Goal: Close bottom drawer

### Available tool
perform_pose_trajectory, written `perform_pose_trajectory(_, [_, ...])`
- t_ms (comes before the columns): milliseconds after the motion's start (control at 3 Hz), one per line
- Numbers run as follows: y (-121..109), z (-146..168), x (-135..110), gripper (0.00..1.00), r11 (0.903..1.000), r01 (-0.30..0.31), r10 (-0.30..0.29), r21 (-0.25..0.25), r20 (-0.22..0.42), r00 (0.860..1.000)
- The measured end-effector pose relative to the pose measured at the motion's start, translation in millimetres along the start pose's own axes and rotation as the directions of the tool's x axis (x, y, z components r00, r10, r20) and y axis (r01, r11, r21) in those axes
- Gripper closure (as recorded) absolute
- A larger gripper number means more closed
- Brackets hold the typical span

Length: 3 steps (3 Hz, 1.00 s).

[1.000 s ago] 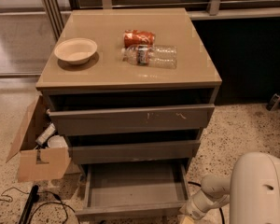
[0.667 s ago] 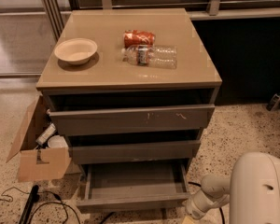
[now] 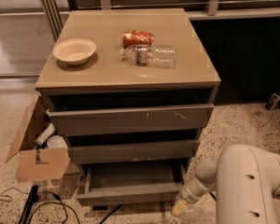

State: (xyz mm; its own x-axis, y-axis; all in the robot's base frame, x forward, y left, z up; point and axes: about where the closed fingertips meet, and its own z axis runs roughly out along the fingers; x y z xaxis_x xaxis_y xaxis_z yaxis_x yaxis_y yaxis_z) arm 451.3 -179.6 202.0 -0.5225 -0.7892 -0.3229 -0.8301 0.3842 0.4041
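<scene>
The bottom drawer (image 3: 130, 193) is the lowest and narrowest of the cabinet's three grey-brown drawers. It stands pulled out, with its shallow grey tray (image 3: 133, 175) showing and nothing in it. My gripper (image 3: 179, 208) is low at the bottom right, on the end of the cream arm (image 3: 252, 185). It sits just in front of the right end of the drawer's flat front. I cannot tell whether it touches the front.
The widest top drawer (image 3: 130, 118) and the middle drawer (image 3: 133, 150) each stick out a little. On the cabinet top (image 3: 112, 73) are a bowl (image 3: 74, 51), a red can (image 3: 137, 38) and a plastic bottle (image 3: 151, 56). An open cardboard box (image 3: 37, 148) and cables (image 3: 42, 204) lie at the left.
The bottom drawer has slid part of the way into the cabinet. My gripper has moved left and slightly forward with its front.
</scene>
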Motion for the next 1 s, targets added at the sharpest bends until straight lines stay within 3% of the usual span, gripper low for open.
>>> perform_pose_trajectory(667, [-61.0, -7.4, -73.3, 0.82, 0.9975, 0.045, -0.047, 0.054, 0.021, 0.999])
perform_pose_trajectory(1000, [-60.7, -8.0, -73.5, 0.59, 0.9975, 0.046, -0.047, 0.054, 0.021, 0.999])
